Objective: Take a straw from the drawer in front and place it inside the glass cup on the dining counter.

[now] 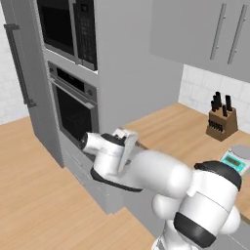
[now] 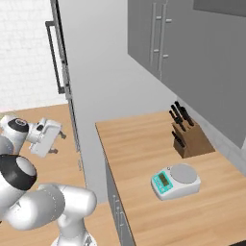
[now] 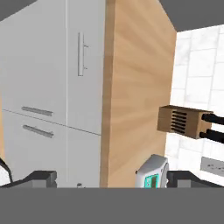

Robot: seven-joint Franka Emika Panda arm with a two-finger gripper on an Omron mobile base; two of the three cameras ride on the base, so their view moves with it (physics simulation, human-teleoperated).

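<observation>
Hovering wide open at the right base view's left edge, the hand faces closed drawers at the hand view's left; picking the wrong handle would miss the unseen straw.

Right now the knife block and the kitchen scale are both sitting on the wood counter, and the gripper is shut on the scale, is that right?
Not quite. The knife block and the kitchen scale do sit on the wood counter, but the gripper is open and holds nothing. The right base view shows it out past the counter's end, well clear of the scale.
</observation>
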